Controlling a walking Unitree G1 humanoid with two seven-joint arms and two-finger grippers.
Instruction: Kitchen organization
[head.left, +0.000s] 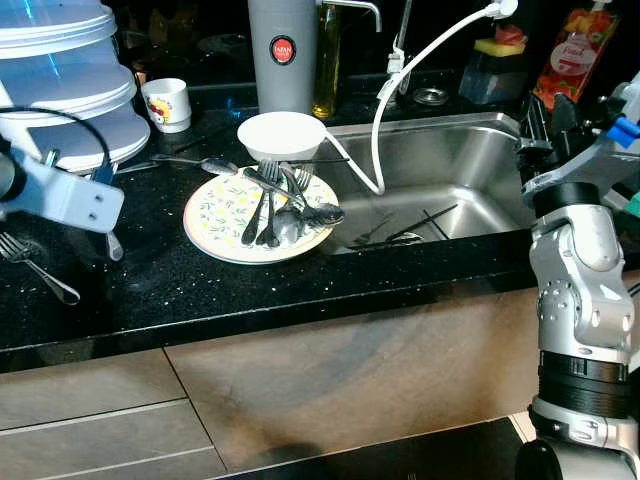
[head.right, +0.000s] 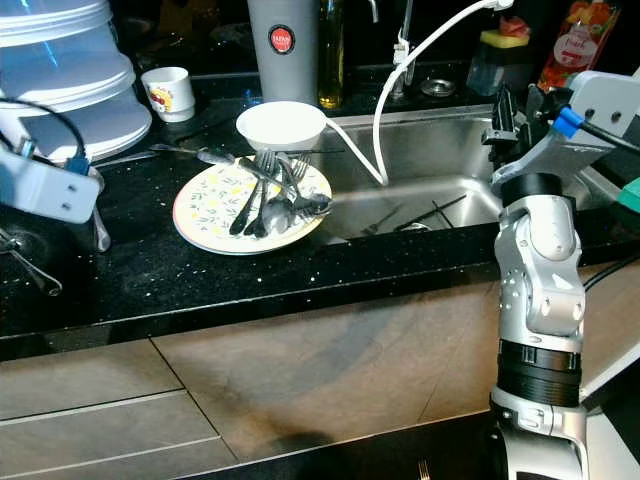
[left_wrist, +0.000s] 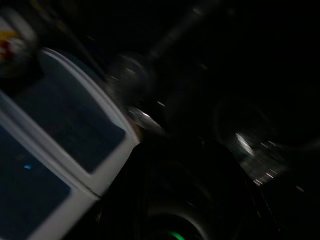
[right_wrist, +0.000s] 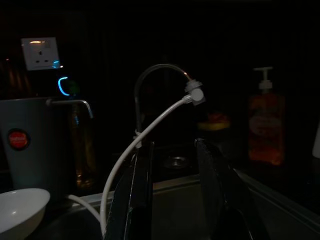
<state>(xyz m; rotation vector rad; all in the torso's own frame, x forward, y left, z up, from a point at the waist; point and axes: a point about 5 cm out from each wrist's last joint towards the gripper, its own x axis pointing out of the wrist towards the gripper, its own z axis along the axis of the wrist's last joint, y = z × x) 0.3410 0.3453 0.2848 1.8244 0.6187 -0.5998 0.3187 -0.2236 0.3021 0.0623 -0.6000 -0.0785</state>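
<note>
Although the task is to put the kitchen in order, my left eye view suggests little is done: the patterned plate (head.left: 255, 215) sits on the black speckled bench (head.left: 300, 285) just beside the steel sink (head.left: 470, 190), heaped with shiny forks and spoons (head.left: 280, 205), a smooth white bowl (head.left: 281, 135) touching its far edge. A lone fork (head.left: 35, 265) lies well apart near my left arm, whose pincer I cannot read. Dark chopsticks (head.left: 425, 222) lie in the basin under a white hose (head.left: 400, 90).

From the right eye view, my right pincer (head.right: 515, 110) hovers above the sink's right rim, holding nothing. A small printed cup (head.right: 168, 92) and a tall grey canister (head.right: 283, 50) stand at the back, stacked translucent lids (head.right: 60, 70) beside them.

My left wrist view is dark and blurred; a pale, flat-edged container (left_wrist: 65, 150), part of the printed cup and some shiny cutlery can be made out.

Along my right wrist view, the black fingers (right_wrist: 142, 200) stand apart, empty, pointing toward the curved tap (right_wrist: 155, 75) and an orange pump bottle (right_wrist: 265, 125). Sorting the cutlery and crockery is all left, I judge.
</note>
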